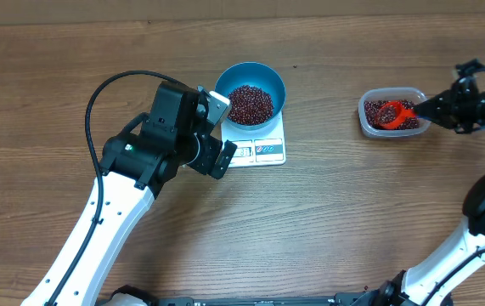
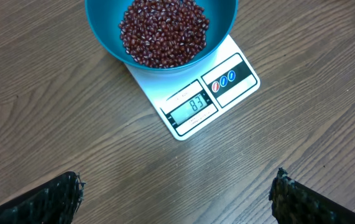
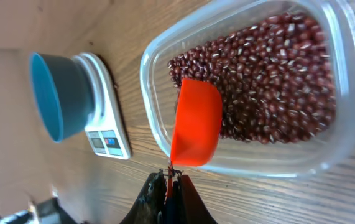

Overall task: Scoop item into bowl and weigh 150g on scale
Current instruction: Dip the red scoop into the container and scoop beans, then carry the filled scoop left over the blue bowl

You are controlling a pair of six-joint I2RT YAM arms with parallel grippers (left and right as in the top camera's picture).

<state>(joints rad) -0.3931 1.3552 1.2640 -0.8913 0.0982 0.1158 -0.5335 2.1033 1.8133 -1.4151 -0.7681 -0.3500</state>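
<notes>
Wood-grain table [image 1: 55,68], white scale [image 1: 269,151] on it, clear tub [image 1: 392,133] apparently resting well apart.

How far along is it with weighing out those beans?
About halfway. Done: a pile of beans sits in the blue bowl on the scale, whose display reads 83, short of 150. In hand: the right claw holds the red scoop inside the clear tub of beans. Left: more scoops into the bowl until the target shows.

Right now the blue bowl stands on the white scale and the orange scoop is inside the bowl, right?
No: the scoop is in the clear tub, as the right wrist view shows. The bowl does stand on the scale.
</notes>
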